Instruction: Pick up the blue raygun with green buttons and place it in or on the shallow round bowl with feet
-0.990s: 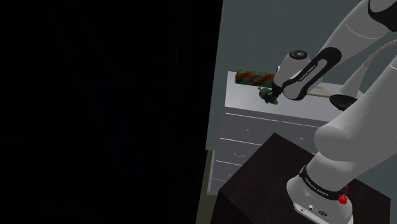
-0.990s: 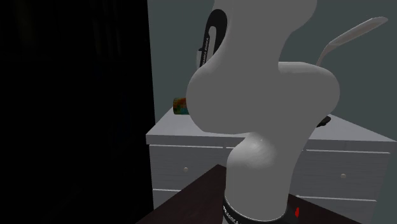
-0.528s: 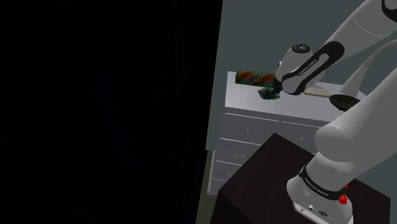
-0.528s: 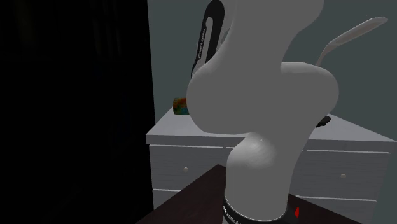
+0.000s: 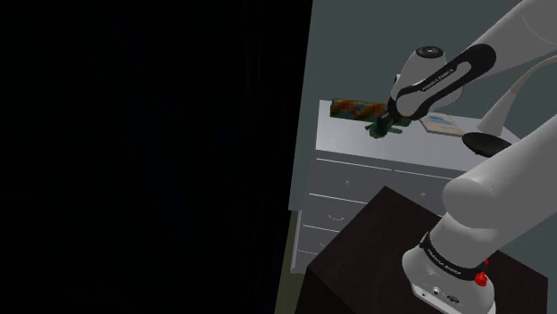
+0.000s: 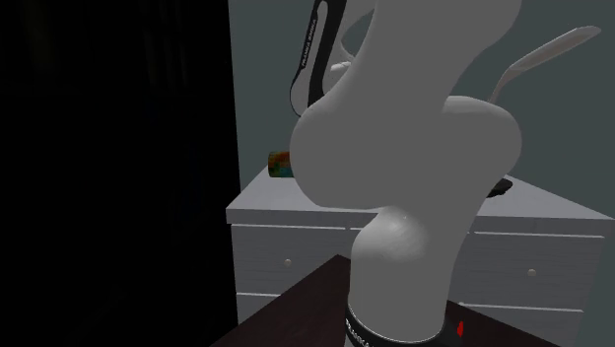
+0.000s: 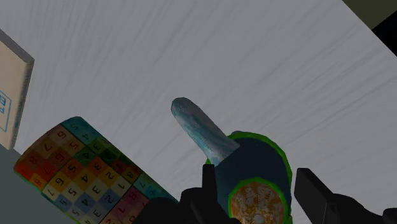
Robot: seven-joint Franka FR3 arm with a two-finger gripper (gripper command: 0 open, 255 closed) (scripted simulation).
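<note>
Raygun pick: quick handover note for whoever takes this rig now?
Gripper: shut on the blue raygun with green rims, over the pale grey dresser top, beside a multicoloured number-patterned roll.
Bowl: probably the dark shallow shape at the dresser's end toward the shoulder view's right; hard to tell.
Done: grasp. Left: carry across, set it in the bowl.

1. The arm (image 5: 509,161) is built of smooth, rounded white segments.
2. Its base is ringed by a black band (image 5: 444,257) with white lettering, and a red button (image 5: 483,278) is set beside it.
3. A black lettered panel (image 5: 439,78) is carried near the wrist.
4. The claw (image 7: 259,191) is rendered all black.
</note>
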